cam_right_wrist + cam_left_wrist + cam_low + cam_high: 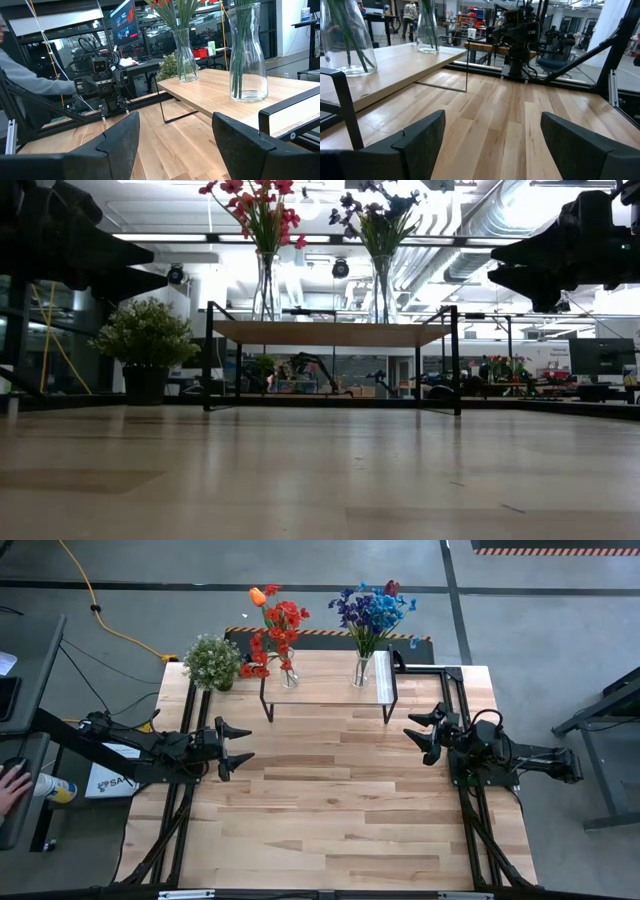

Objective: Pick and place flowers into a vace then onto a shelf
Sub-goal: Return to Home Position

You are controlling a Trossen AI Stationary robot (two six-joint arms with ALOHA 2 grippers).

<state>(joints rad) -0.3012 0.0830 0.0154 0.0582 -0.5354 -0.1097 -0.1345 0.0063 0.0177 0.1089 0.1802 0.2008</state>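
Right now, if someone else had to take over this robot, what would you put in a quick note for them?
Left gripper: open, empty, above the table's left side.
Right gripper: open, empty, above its right side.
Red flowers stand in the left vase, blue flowers in the right vase; both vases are on the shelf.
Done: flowers in vases, vases on the shelf.
Left: probably only parking the arms; no loose flowers show on the table.

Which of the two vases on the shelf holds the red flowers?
The vase nearer the potted plant; the other vase, at the white end of the shelf, holds blue and purple flowers.
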